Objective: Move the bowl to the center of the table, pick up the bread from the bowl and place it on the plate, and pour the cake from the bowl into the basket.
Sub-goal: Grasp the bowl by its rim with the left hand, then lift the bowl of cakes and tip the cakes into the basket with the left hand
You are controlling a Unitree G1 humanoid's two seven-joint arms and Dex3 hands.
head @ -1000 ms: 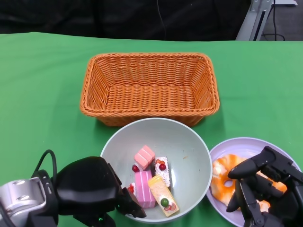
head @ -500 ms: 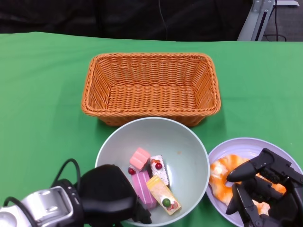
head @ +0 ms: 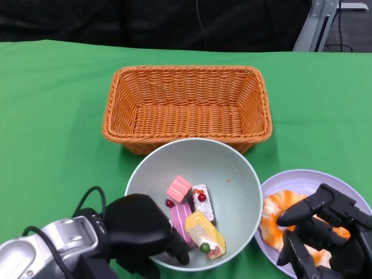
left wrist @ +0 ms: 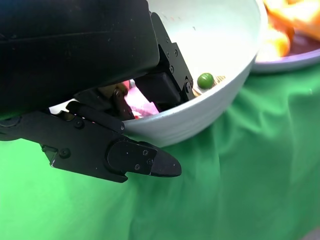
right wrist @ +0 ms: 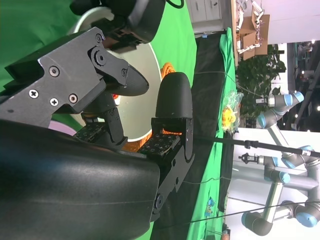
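**Clerk:** Firstly, item one, the green table [head: 52, 116], filling the frame. Item two, the basket [head: 187, 107], upper centre, woven, nothing visible inside.

**Checker:** And the bowl?

**Clerk:** Item three, the bowl [head: 232, 174], lower centre, its far rim just beside the basket's near wall. Item four, the plate [head: 302, 180], lower right, with the bread [head: 273, 212] already lying on it.

**Checker:** Hands?

**Clerk:** Item five, the left hand [head: 142, 232], lower left, is closing on the bowl's near rim: the left wrist view shows a finger [left wrist: 145, 162] under the outside wall and others hooked inside. Item six, the right hand [head: 317, 232], lower right, hovers over the plate with fingers nearly closed, holding nothing.

**Checker:** Smallest?

**Clerk:** Item seven, the cake pieces [head: 195, 218], gathered toward the bowl's near side.

**Checker:** So the pour is in hand. How to do it well?

**Clerk:** Likely so. The grip should be firm on the rim, the bowl lifted above the basket wall before tipping, and tilted away slowly so the pieces slide over the far rim into the basket, not onto the cloth.
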